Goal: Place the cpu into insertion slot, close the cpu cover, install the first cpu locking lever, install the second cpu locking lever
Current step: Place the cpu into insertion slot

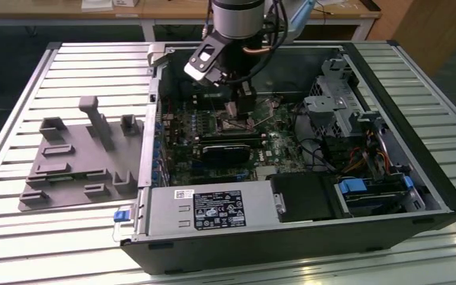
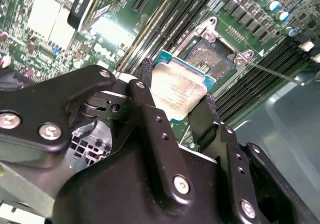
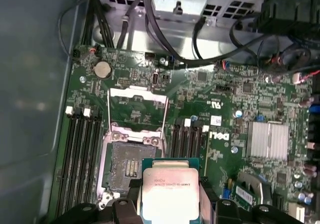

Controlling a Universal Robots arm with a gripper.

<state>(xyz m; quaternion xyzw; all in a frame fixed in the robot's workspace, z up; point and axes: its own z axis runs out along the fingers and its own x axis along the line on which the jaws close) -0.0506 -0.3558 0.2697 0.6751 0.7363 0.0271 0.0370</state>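
1. Exterior view: the gripper (image 1: 240, 111) is down inside the open PC case (image 1: 418, 196), upper centre of the frame, just over the motherboard (image 1: 212, 127).
2. Second wrist view: the fingers (image 2: 145, 97) clamp the cpu (image 2: 177, 92) by two opposite edges. It hangs just beside the insertion slot (image 2: 212, 59), not seated.
3. First wrist view: the cpu cover (image 3: 137, 109) is flipped open, the insertion slot is bare, and the cpu partly overlaps its rim.
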